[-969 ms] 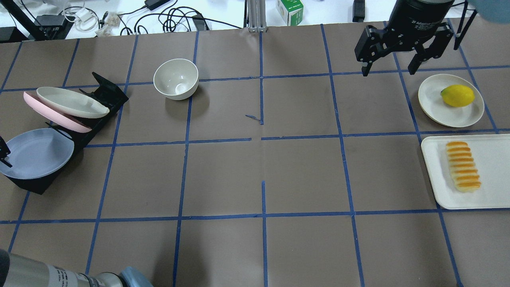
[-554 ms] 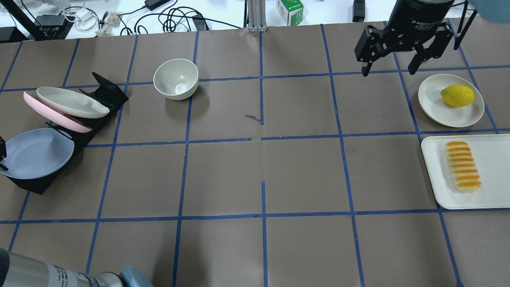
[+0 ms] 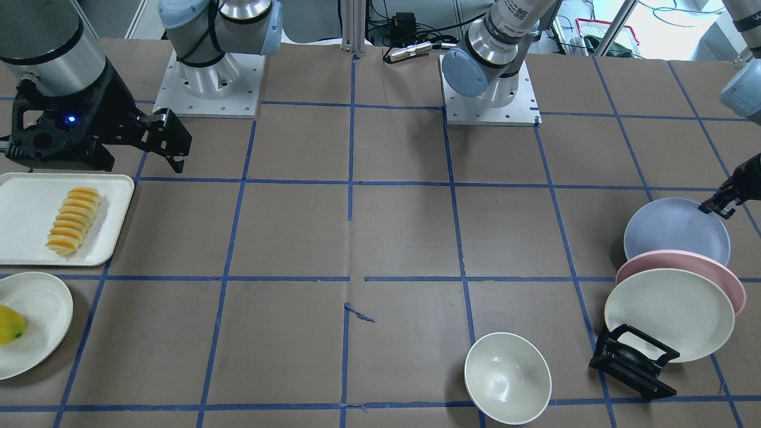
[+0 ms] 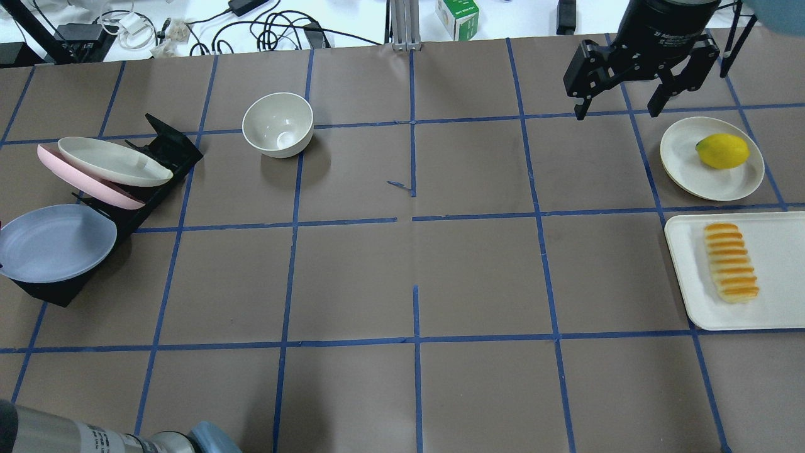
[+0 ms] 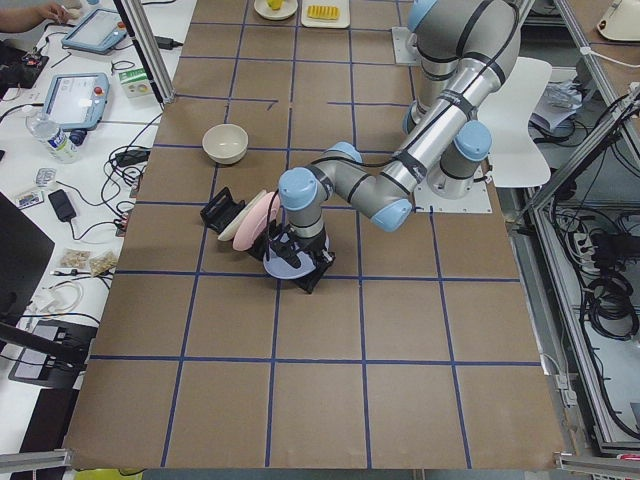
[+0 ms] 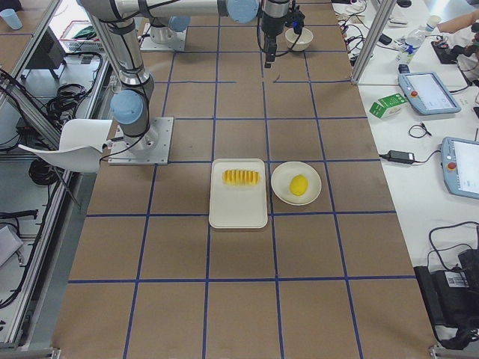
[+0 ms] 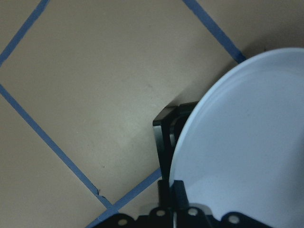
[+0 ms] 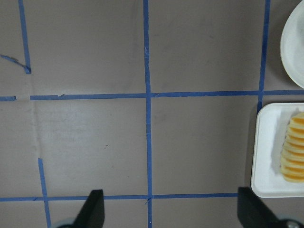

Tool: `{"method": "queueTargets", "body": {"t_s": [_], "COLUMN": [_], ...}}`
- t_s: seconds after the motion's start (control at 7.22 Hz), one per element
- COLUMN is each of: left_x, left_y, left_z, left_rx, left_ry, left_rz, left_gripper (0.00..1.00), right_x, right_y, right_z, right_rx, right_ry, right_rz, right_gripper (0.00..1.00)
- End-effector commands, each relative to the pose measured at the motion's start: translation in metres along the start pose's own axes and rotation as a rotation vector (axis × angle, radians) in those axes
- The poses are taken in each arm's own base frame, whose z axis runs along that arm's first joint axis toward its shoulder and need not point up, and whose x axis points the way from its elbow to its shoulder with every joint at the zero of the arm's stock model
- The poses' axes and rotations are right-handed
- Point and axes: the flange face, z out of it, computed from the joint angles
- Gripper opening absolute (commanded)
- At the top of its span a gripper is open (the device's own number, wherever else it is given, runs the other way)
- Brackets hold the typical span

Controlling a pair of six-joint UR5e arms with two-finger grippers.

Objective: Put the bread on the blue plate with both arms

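Observation:
The bread (image 4: 729, 263) lies on a white tray (image 4: 780, 302) at the right; it also shows in the front view (image 3: 71, 221) and the right wrist view (image 8: 294, 147). The blue plate (image 4: 56, 242) leans in the front slot of a black rack (image 4: 157, 151) at the far left. My left gripper (image 3: 722, 199) is at the plate's rim; in the left wrist view the fingers (image 7: 166, 197) are closed on the edge of the blue plate (image 7: 247, 142). My right gripper (image 4: 619, 113) hangs open and empty above the table, beyond the tray.
A pink plate (image 3: 684, 261) and a cream plate (image 3: 669, 312) stand in the same rack behind the blue one. A cream bowl (image 4: 278, 124) sits left of centre. A lemon (image 4: 722, 151) lies on a small cream plate beside the tray.
My left gripper has closed on the edge of the blue plate, and the plate is about where it was. My right gripper has barely moved.

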Motion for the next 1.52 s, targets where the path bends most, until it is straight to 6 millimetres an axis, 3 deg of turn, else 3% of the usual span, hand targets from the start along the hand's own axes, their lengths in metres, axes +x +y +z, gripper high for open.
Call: {"method": "queueTargets", "body": {"t_s": [0.0,0.28,0.42,0.69,0.83,0.97,1.11,1.25,1.38], "left_x": [-0.007,-0.015,-0.023,-0.042,-0.039,-0.027,0.003,0.047,0.101], "left_y": [0.004,0.012,0.014,0.026,0.044,0.057,0.08,0.11,0.149], "left_z": [-0.022,-0.06,-0.081,-0.144,-0.173,-0.202,-0.235,-0.268,-0.302], "left_rx": [0.013,0.027,0.008,-0.07,-0.121,-0.068,-0.012,0.054,0.118], "left_ry": [-0.008,-0.034,-0.054,-0.124,-0.113,-0.059,-0.01,0.039,0.073], "left_rz": [0.002,0.0,0.004,0.059,0.158,0.175,0.224,0.306,0.41], "left_gripper": [0.0,0.0,0.0,0.0,0.0,0.0,0.0,0.0,0.0], "right_x": [0.027,0.036,0.049,0.077,0.09,0.126,0.169,0.217,0.244], "right_y": [-0.004,-0.006,-0.005,-0.001,-0.003,0.001,0.007,0.026,0.046], "right_z": [0.0,0.001,0.013,0.046,0.056,0.079,0.111,0.158,0.196], "right_rx": [-0.003,-0.006,-0.03,-0.047,-0.034,-0.063,-0.052,-0.056,-0.046], "right_ry": [-0.003,0.005,0.001,-0.005,0.001,-0.016,-0.022,-0.038,-0.04], "right_rz": [0.014,-0.041,-0.04,-0.013,-0.06,-0.029,-0.044,-0.019,0.007], "right_gripper": [1.0,1.0,1.0,1.0,1.0,1.0,1.0,1.0,1.0]}}
